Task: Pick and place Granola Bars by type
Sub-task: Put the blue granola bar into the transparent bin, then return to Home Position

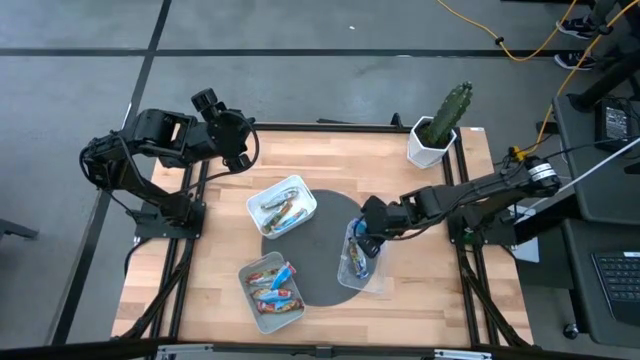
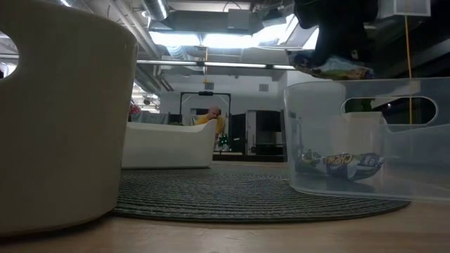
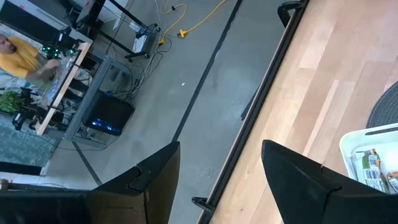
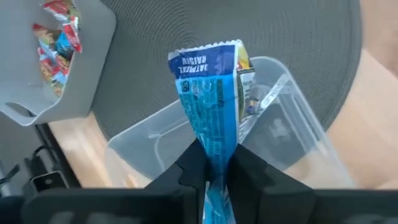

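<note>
My right gripper [image 1: 368,236] is shut on a blue-wrapped granola bar [image 4: 208,93] above the clear tub [image 1: 358,258]. The low view shows the bar [image 2: 339,68] just over the tub's rim, and another blue bar [image 2: 337,161] lying on the tub's floor. A white tub [image 1: 282,205] holds several bars. A grey tub [image 1: 272,290] holds several red and blue bars, also seen in the right wrist view [image 4: 56,43]. My left gripper [image 3: 221,149] is open and empty above the table's far left corner [image 1: 238,155]. My right gripper pinches one end of the blue bar [image 4: 213,148] between its two fingers [image 4: 186,171]. The rest of the bar sticks out past the fingertips. The bar is lifted clear, over the open clear tub [image 4: 280,137].
The tubs stand on or around a dark round mat [image 1: 325,215] at the table's middle. A white pot with a cactus [image 1: 440,130] stands at the far right corner. Bare wood [image 1: 200,260] lies to the left.
</note>
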You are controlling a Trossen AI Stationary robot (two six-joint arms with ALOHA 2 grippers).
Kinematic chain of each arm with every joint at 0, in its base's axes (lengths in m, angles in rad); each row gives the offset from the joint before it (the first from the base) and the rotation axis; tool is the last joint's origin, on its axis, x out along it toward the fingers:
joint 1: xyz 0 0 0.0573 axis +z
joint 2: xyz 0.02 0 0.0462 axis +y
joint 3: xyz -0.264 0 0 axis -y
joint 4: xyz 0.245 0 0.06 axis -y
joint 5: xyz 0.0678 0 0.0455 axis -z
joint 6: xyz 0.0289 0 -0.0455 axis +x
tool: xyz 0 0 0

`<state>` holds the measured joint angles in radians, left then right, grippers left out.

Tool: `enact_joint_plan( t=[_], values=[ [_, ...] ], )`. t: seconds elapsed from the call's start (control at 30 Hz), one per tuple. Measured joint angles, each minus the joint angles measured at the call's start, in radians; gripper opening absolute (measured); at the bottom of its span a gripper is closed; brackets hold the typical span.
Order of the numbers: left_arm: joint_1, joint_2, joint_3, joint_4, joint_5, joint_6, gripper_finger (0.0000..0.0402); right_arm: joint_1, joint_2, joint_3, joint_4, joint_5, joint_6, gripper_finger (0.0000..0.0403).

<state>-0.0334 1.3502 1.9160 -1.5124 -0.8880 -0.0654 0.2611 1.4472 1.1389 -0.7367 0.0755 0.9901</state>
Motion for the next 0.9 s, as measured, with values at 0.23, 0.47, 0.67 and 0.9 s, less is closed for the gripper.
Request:
enact_joint_plan(
  t=[0.23, 0.47, 0.67, 0.9],
  values=[
    [0.0, 0.0, 0.0, -0.007, 0.019, 0.0, 0.0219, 0.0, 0.0, 0.0, 0.009, -0.053, 0.003, 0.0134],
    [0.0, -0.017, -0.001, -0.018, 0.018, 0.0, 0.0219, -0.002, 0.0, 0.028, -0.033, -0.041, -0.089, 0.0252],
    [0.0, -0.105, -0.001, -0.014, 0.078, -0.077, 0.0219, -0.055, -0.001, 0.197, -0.241, 0.138, -0.287, 0.0279],
    [0.0, -0.286, -0.001, -0.01, 0.279, -0.145, 0.0219, -0.219, -0.034, 0.417, -0.377, 0.344, -0.624, 0.028]
  ],
)
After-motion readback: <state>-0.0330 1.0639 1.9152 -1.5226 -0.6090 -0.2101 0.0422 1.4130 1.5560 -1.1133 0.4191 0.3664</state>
